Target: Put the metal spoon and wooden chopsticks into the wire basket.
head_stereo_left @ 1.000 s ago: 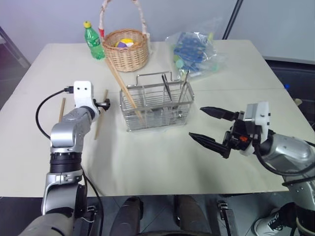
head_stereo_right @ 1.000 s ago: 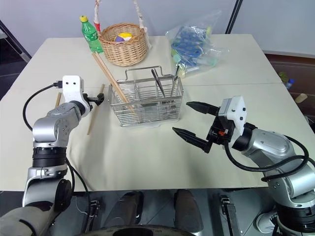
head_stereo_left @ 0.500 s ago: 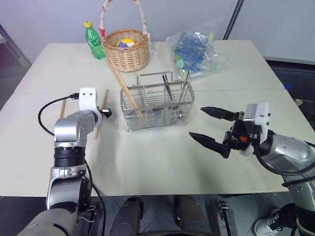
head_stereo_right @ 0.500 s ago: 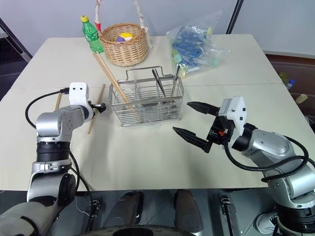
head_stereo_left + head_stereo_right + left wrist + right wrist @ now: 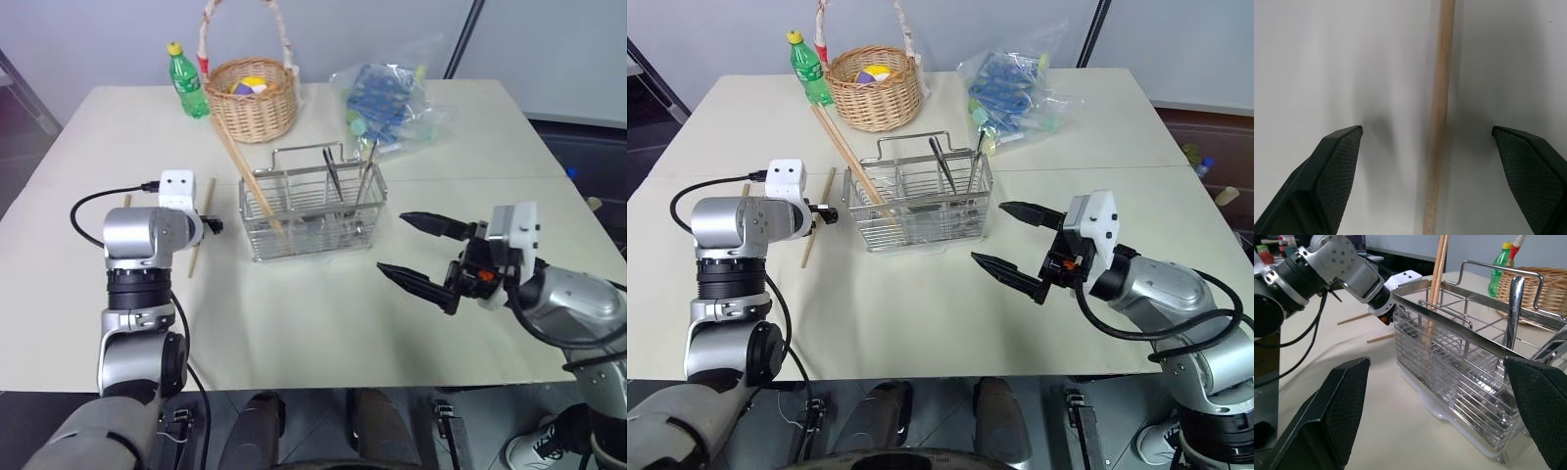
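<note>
The wire basket [image 5: 313, 211] stands mid-table, with a pair of wooden chopsticks [image 5: 245, 171] leaning in its left end and shiny metal cutlery handles [image 5: 1513, 303] upright at its right end. I cannot tell which of those is the metal spoon. A loose chopstick [image 5: 194, 259] lies on the table left of the basket. My left gripper [image 5: 1425, 129] points down at it, open, with a finger on either side of the stick [image 5: 1439, 112] and not touching it. Further left lies another chopstick [image 5: 746, 188], mostly hidden by my arm. My right gripper [image 5: 392, 242] hovers open and empty, right of the basket.
A round wicker basket [image 5: 253, 98], a green bottle [image 5: 186, 80] and a plastic bag of blue items [image 5: 387, 103] sit at the back of the table. The near table edge [image 5: 323, 377] runs below both arms.
My left wrist has tipped downward, so the gripper now points at the table over the loose chopstick. The right arm has not moved.
</note>
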Robot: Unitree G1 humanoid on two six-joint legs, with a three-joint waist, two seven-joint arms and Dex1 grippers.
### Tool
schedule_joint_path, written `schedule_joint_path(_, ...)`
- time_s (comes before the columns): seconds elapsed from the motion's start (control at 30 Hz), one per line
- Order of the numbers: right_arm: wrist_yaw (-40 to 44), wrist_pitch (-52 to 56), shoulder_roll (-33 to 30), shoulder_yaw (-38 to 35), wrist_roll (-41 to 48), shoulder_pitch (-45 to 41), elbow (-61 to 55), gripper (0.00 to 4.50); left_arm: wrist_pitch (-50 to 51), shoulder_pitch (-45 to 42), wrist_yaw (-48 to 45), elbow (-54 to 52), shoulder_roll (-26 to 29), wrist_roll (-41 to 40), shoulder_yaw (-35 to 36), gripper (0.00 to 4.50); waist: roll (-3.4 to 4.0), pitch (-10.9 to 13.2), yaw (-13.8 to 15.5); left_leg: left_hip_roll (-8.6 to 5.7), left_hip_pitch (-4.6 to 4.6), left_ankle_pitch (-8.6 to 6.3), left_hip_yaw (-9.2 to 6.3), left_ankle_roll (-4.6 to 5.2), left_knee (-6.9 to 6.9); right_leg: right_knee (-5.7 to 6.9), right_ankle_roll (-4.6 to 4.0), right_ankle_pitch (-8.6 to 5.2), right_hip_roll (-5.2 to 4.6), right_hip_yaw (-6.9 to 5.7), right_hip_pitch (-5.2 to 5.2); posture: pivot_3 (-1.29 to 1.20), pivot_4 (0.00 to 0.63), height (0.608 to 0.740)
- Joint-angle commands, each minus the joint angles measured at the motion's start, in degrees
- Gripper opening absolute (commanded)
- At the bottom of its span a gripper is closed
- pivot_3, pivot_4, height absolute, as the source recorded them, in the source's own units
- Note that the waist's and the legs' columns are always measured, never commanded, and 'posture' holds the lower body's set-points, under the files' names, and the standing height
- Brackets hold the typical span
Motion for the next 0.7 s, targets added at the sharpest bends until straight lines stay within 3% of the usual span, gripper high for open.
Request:
schedule_joint_path(0.03, 1.83, -0.11, -1.87, -2.38, 2.12, 0.23, -1.86, 4.47, 0.33, -0.31, 0.32, 0.61, 0.39, 1.36, 1.05, 4.5, 0.0, 0.0, 0.0, 0.0, 0.01, 0.0, 0.0, 0.0, 0.0, 0.0, 0.0, 0.0, 0.0, 0.0, 0.0, 0.0, 0.15, 0.74)
schedule_joint_path(0.17, 2.27, -0.21, -2.62, -2.7, 2.45, 0.19, -1.6, 4.47, 0.08, 0.1, 0.29, 0.98, 0.04, 1.32, 1.43, 4.5, 0.0, 0.0, -0.06, 0.0, 0.03, 0.0, 0.0, 0.0, 0.0, 0.02, 0.0, 0.0, 0.0, 0.0, 0.01, 0.0, 0.15, 0.74)
schedule_joint_path(0.27, 2.01, 0.02, -2.65, -2.65, 2.62, -0.23, -1.7, 4.5, -0.1, 0.53, 0.61, 0.45, -0.57, 1.32, 2.03, 3.69, 0.0, 0.0, -0.06, 0.0, 0.03, 0.01, 0.0, -0.01, 0.01, 0.04, 0.0, 0.0, 0.0, 0.0, 0.01, 0.0, 0.15, 0.74)
schedule_joint_path(0.5, 2.14, 0.34, -3.11, -3.0, 3.27, -0.13, -1.85, 4.5, 0.16, 0.84, 0.75, -0.26, -0.89, 1.56, 2.99, 0.32, 0.0, -0.01, -0.35, 0.01, 0.07, 0.01, 0.01, -0.02, 0.02, 0.09, 0.0, 0.0, 0.0, 0.0, 0.01, 0.0, 0.15, 0.74)
schedule_joint_path(0.53, 2.16, 0.37, -3.19, -3.07, 3.35, -0.09, -1.84, 4.5, 0.16, 0.85, 0.75, -0.27, -0.86, 1.59, 3.12, 0.09, 0.0, -0.01, -0.28, 0.01, 0.07, 0.01, 0.01, -0.02, 0.01, 0.09, 0.0, 0.0, 0.0, 0.0, 0.01, 0.0, 0.15, 0.74)
schedule_joint_path(0.7, 2.9, 0.29, -3.9, -3.62, 3.53, 0.63, -1.52, 4.5, -0.07, 0.94, 0.59, 0.05, -0.27, 1.75, 3.35, 0.09, 0.0, -0.01, -0.18, 0.0, 0.06, 0.01, 0.01, -0.02, 0.03, 0.09, 0.0, 0.0, 0.0, 0.0, 0.01, 0.0, 0.15, 0.74)
